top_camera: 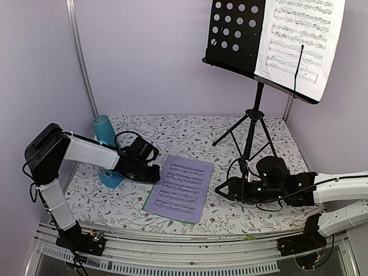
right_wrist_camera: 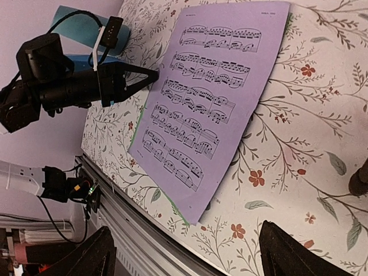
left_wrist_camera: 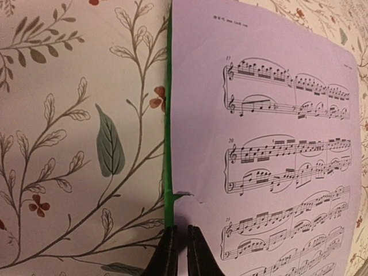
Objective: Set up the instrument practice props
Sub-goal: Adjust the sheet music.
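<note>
Left gripper (left_wrist_camera: 183, 253), pinched shut, sits at the sheet's (left_wrist_camera: 270, 144) left edge; right gripper (top_camera: 222, 190), wide open, lies farther off.

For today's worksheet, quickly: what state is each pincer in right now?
Left pincer: closed at the edge of the sheet-music page; whether it grips the page cannot be told.
Right pincer: open, holding nothing.

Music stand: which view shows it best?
Top external: the music stand shows desk, pole and tripod legs. Right wrist catches only a dark tip at frame edge, possibly a foot; left wrist shows none.
</note>
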Available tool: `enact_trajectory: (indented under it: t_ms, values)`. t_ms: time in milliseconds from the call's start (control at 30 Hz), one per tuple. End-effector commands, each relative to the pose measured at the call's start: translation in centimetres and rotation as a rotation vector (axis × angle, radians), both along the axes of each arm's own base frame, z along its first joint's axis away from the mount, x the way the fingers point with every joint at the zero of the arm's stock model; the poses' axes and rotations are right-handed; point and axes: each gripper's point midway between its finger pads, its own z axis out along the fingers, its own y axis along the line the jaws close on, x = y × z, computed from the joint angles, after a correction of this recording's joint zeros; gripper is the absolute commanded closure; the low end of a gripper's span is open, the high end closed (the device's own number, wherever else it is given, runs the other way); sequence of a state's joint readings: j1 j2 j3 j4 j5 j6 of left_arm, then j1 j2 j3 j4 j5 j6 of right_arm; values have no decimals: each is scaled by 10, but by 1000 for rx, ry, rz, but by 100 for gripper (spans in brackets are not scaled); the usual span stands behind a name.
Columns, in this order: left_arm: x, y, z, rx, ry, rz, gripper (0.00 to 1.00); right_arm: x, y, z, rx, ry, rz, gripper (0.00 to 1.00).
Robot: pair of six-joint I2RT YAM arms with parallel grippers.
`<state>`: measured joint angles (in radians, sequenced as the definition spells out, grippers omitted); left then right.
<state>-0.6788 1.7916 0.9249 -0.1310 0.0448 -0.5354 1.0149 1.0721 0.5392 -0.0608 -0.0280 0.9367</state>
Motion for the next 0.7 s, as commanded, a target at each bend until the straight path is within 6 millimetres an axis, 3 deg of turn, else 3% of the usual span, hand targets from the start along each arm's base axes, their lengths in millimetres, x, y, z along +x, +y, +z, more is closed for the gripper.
enact_trajectory:
  t_ms: [0,400,667]
  values:
    - [-11,-8,9,-45,-14,-40,91,-3,27,-6,116,90,15,16]
    - [-19,-15,14,-76,-25,-71,90,6,49,-51,64,188,3,22]
    - [-20,-18,10,-77,-13,-85,90,18,49,-76,65,240,-14,27]
